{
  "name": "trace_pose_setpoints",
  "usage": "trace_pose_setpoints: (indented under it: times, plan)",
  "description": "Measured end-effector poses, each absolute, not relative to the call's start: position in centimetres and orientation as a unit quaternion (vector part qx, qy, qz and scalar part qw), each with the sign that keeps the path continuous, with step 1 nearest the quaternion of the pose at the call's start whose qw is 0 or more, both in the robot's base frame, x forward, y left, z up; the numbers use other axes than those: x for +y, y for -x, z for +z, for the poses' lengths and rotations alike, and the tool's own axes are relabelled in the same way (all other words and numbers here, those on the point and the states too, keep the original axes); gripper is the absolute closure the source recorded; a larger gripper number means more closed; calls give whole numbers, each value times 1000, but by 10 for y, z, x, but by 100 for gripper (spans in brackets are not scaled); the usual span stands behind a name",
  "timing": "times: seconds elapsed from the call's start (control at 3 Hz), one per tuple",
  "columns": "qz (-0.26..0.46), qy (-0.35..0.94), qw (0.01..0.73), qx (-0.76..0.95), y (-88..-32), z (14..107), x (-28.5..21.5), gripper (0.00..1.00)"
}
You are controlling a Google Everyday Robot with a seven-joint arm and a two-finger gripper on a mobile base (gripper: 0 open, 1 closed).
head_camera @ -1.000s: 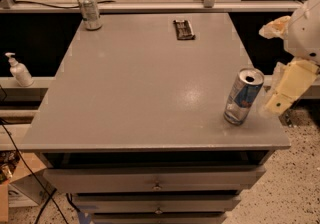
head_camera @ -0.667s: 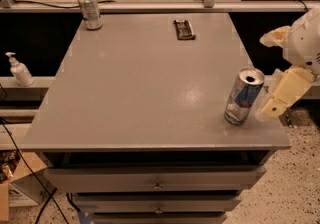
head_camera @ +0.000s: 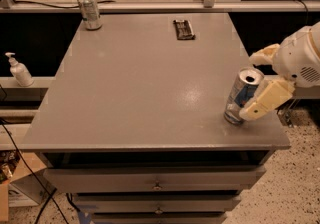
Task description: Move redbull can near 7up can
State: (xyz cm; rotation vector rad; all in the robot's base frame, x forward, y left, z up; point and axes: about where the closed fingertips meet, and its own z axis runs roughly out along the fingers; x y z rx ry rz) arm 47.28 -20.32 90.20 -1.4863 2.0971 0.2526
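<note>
Two cream fingers (head_camera: 264, 102) of the gripper (head_camera: 248, 87) stood spread on either side of the slim silver-and-blue redbull can (head_camera: 240, 93), open and apparently not yet clamped, at the grey table's (head_camera: 150, 93) edge. Grasping looked like the step in hand. Next it would need to close, lift and make a long carry: the wider silver-green 7up can (head_camera: 89, 10) stood well apart from the gripper, at the far corner.

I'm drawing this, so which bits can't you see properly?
Camera view:
Slim silver-and-blue redbull can: right side hidden by the cream gripper beside it.
Wider silver-grey 7up can: markings too small to read.
Small flat dark object: too small to identify.
White arm: cut off by right edge.
</note>
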Motion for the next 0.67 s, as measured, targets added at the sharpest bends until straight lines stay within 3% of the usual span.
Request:
trace_pose_setpoints:
  times: [0.67]
  plan:
    - [111, 553, 293, 772, -486, 904, -184, 64]
